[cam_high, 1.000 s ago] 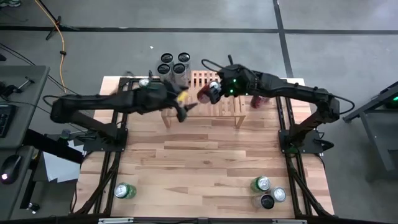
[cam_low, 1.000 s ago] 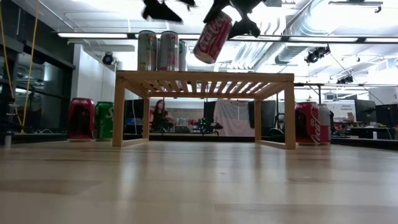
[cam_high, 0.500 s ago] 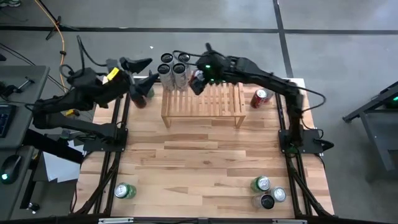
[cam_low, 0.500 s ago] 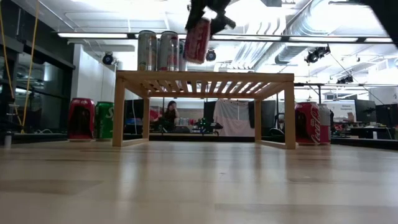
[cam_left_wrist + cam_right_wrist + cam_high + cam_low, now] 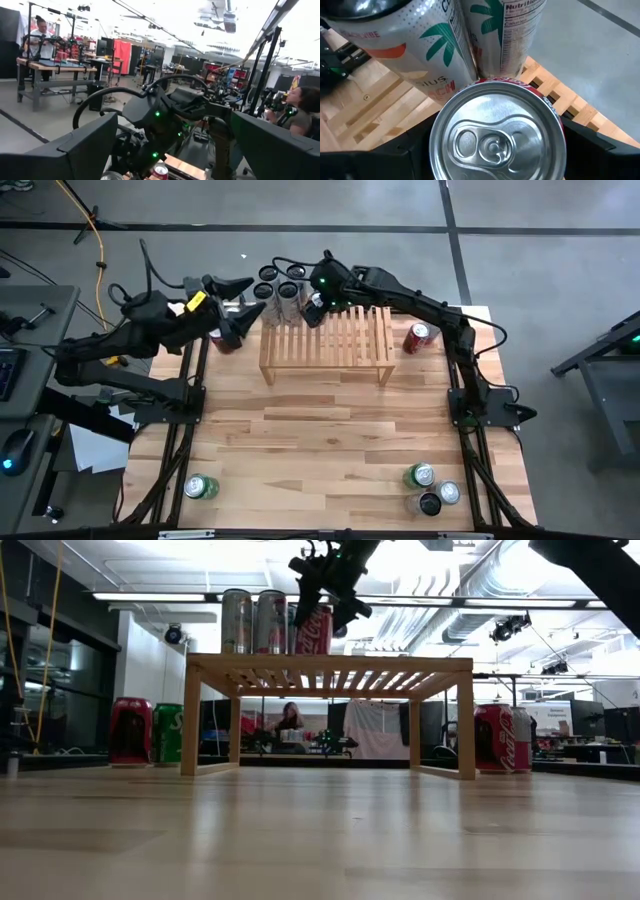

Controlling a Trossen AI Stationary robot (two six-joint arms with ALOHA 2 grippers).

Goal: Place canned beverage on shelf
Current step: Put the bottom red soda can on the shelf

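**Red can at the shelf's back left corner, held by the right arm**

High view: the right gripper (image 5: 312,310) reaches across the light-wood shelf (image 5: 340,350) to its far left corner, beside a cluster of four tall silver cans (image 5: 279,286) standing at that end. The low view shows the fingers closed around a red cola can (image 5: 313,632), which stands upright with its base at the slatted top, right next to the tall silver cans; whether it fully rests on the slats cannot be told. In the right wrist view the red can's silver lid (image 5: 498,135) fills the space between the dark fingers, with two palm-printed silver cans just behind it.

The left gripper (image 5: 238,308) hangs off the shelf's left end, over the desk (image 5: 330,440) edge, its fingers spread wide and holding nothing.

Another red can (image 5: 417,337) stands on the desk just right of the shelf. A red and a green can (image 5: 167,732) stand left of the shelf in the low view. A green can (image 5: 201,486) lies near the desk's front left, and three more cans (image 5: 430,488) sit grouped at the front right.
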